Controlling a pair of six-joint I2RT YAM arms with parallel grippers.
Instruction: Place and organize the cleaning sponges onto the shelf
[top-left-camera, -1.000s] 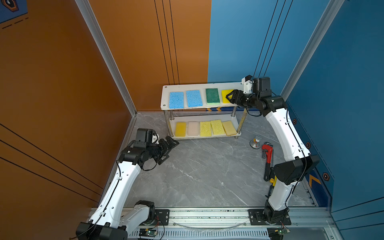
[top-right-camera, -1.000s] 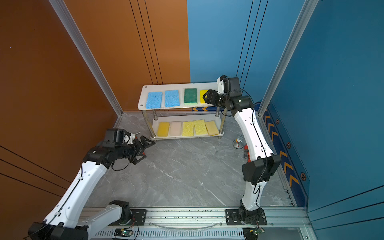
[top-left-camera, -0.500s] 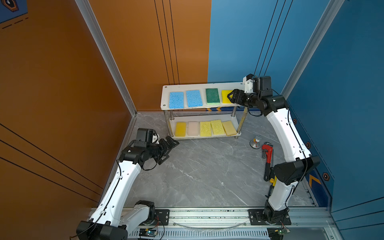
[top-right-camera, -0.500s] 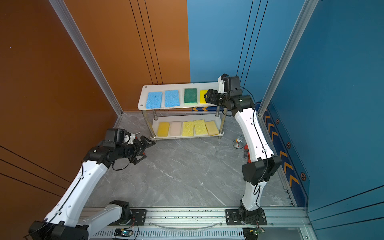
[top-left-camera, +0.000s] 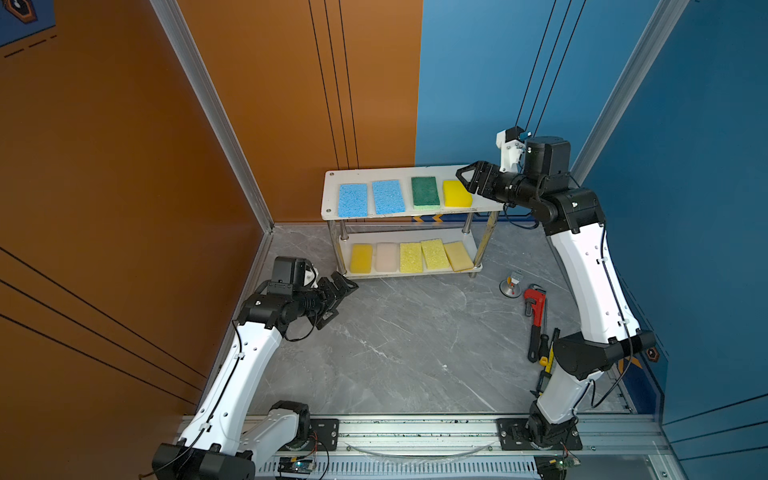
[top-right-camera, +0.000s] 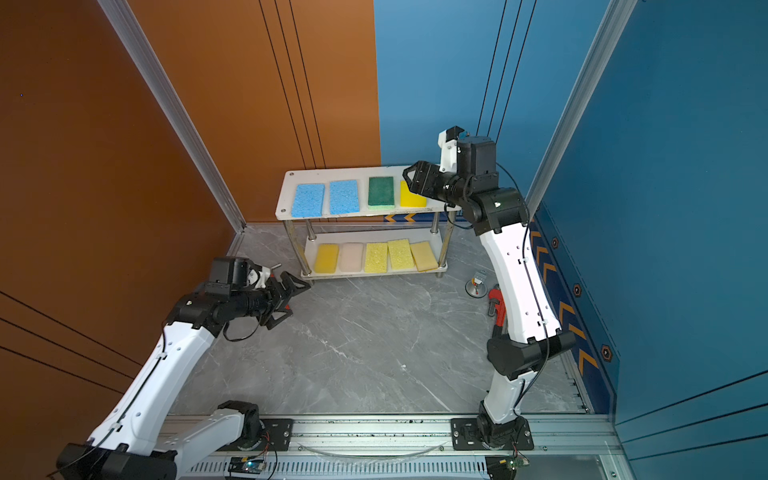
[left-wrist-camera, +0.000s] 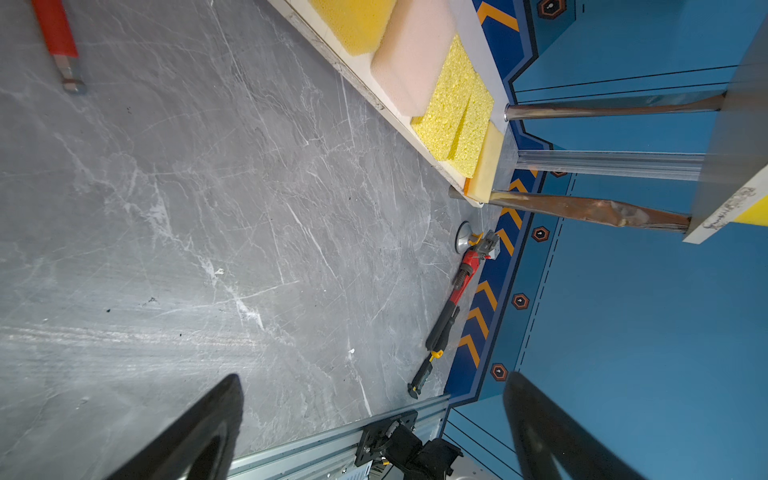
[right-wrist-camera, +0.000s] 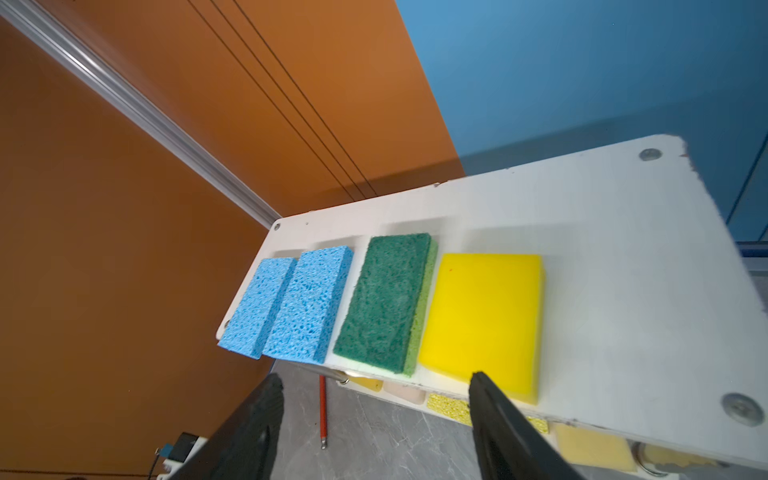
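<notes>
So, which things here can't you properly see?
- Bright yellow sponge: in a top view, the right gripper covers part of it.
- Red wrench: in a top view, mostly behind the right arm.
- Lower-tier sponges: right wrist view, mostly hidden under the shelf's top board.
- Red-handled tool: left wrist view, cut off by the picture edge.

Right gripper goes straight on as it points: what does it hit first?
Probably the bright yellow sponge on the top board of the shelf, right ahead of the right gripper; height is unclear, so it might skim over.
</notes>
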